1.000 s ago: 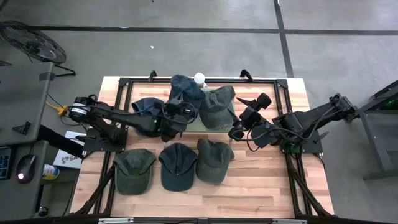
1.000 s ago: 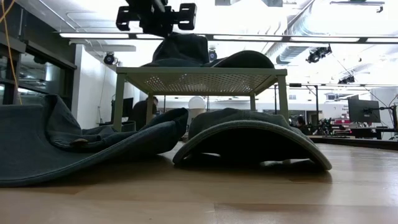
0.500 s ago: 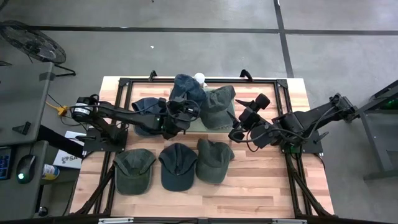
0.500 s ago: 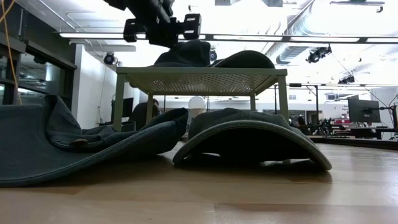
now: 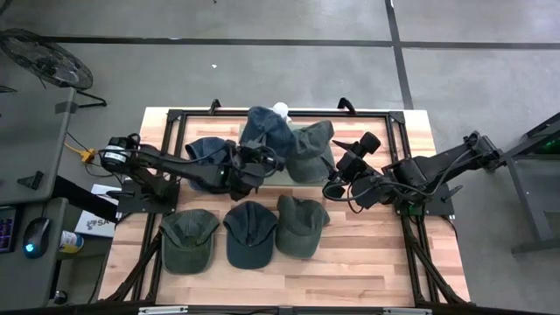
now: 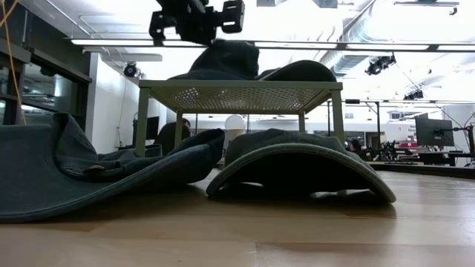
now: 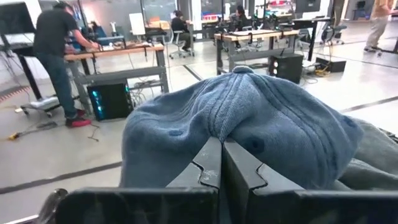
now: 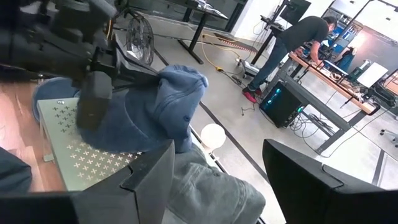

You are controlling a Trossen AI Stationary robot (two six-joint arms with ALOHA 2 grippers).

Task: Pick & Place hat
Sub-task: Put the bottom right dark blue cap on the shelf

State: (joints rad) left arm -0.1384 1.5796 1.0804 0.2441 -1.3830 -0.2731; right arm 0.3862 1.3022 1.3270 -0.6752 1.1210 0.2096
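A blue hat sits on a pale green perforated shelf at the table's far middle, leaning against a green hat beside it. My left gripper is at the blue hat's near-left side, shut on it; it also shows in the left wrist view and at the top of the low view. My right gripper waits open to the right of the shelf, with its fingers wide apart and touching nothing. My left gripper pinches a raised fold of the blue hat's crown between its two fingers. It comes slanting from the near left and a little from above. The crown is drawn up into a bunch, while the hat's lower part still rests on the shelf.
A dark blue hat lies at the shelf's left end under my left arm. Three more hats lie in a row on the near table: green, dark blue, green. A white ball sits behind the shelf. People work at benches beyond.
My left gripper dipped down with the blue hat, then rose again and moved a little toward the table's right. The hat's crown stayed in a bunch and the hat shifted right, against the green hat. Its lower part stayed on the shelf.
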